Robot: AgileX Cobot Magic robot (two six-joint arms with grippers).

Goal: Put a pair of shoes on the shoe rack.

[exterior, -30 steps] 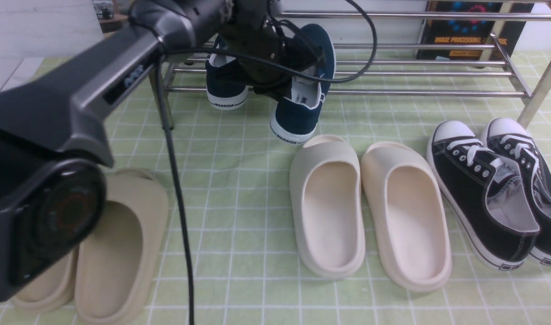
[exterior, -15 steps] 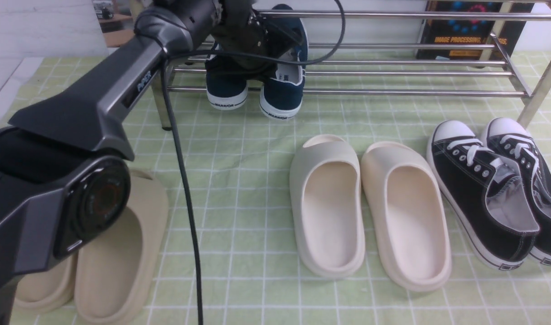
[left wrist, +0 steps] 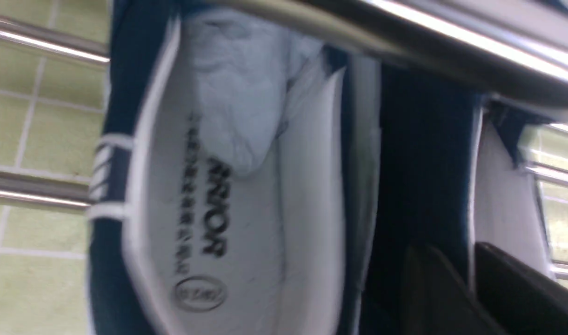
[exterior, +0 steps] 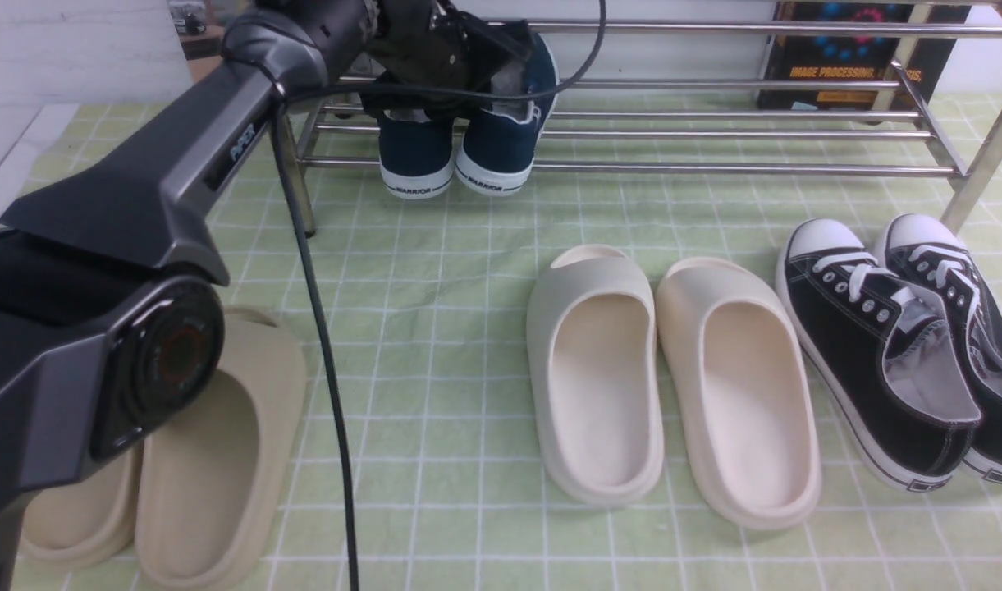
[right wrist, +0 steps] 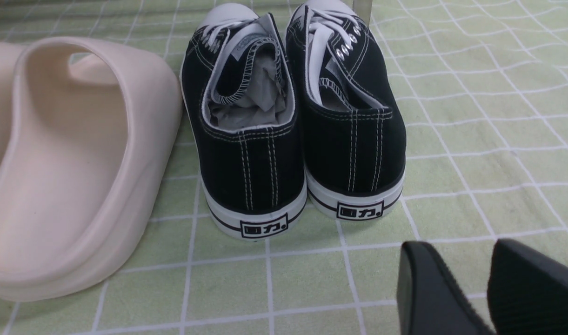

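Two navy slip-on shoes stand side by side, heels toward me, on the low tier of the chrome shoe rack (exterior: 714, 168). They are the left shoe (exterior: 414, 156) and the right shoe (exterior: 496, 152). My left gripper (exterior: 501, 78) is above them and is shut on the side wall of the right shoe. In the left wrist view its dark fingers (left wrist: 432, 288) pinch that navy wall (left wrist: 423, 163), next to the other shoe's white insole (left wrist: 218, 186). My right gripper (right wrist: 470, 279) is open and empty, low over the cloth behind the black sneakers.
Black lace-up sneakers (exterior: 878, 345) lie at the right by a rack leg and also show in the right wrist view (right wrist: 293, 130). Cream slides (exterior: 673, 369) sit in the middle, beige slides (exterior: 197, 460) at the near left. A dark box (exterior: 845, 57) stands behind the rack.
My left gripper has carried the second navy shoe left and back, from hanging tilted in front of the rack to resting on the low tier beside the first shoe.
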